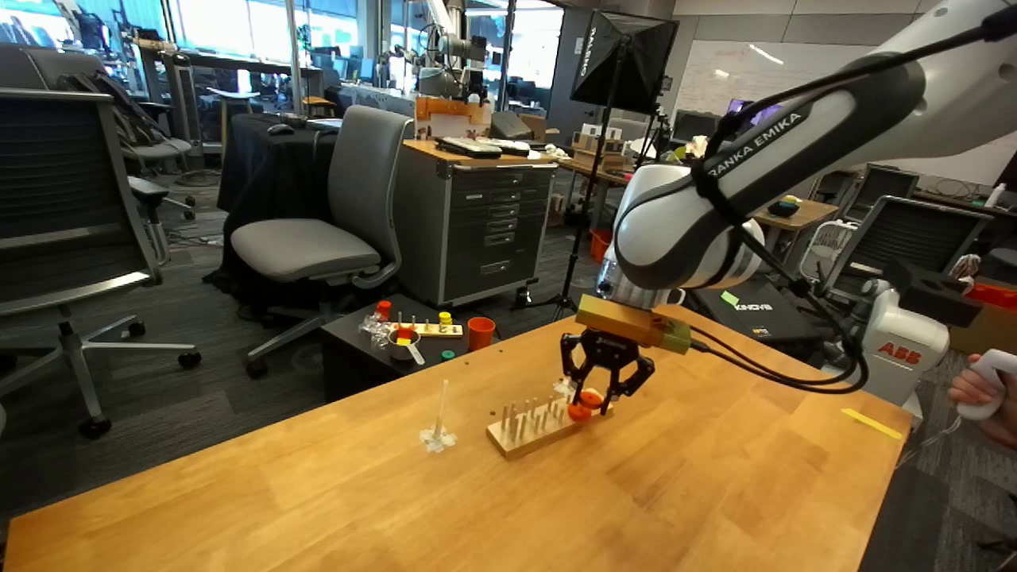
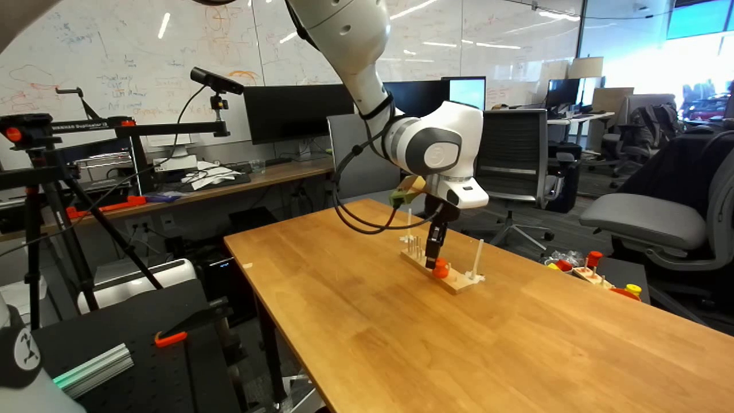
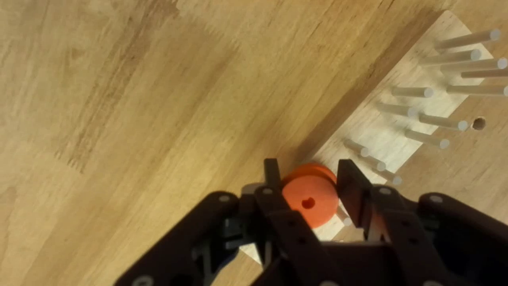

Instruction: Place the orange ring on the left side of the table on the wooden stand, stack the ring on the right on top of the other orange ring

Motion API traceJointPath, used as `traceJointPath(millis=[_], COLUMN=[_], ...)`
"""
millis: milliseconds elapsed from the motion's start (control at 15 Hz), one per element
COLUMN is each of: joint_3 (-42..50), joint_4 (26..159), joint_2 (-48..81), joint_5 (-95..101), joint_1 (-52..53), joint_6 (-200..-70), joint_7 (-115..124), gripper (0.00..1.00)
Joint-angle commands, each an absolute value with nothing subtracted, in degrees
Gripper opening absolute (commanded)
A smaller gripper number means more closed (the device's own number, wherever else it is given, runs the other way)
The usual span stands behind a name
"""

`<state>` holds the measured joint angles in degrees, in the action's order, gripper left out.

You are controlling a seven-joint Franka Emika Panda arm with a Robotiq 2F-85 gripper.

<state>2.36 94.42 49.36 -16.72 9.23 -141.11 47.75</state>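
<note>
Okay, end effector (image 3: 309, 178) had the upper orange ring (image 3: 313, 216) gripped over one end of the wooden stand (image 3: 381, 137), lower orange ring (image 3: 311, 168) peeking out beneath, stand's long axis diagonal to the grip, so the drop probably hinged on centering ring over ring.
</note>
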Motion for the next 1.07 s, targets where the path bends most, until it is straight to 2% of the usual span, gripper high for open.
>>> traceJointPath(millis=[0,1000], joint_3=[2.19,2.15], joint_4=[93.29,91.88], joint_2=[50.09,50.61], joint_5=[-16.09,-16.01], joint_1=[8.88,9.35], joint_6=[-140.06,-140.33], joint_7=[48.27,48.58], gripper=[0.16,0.16])
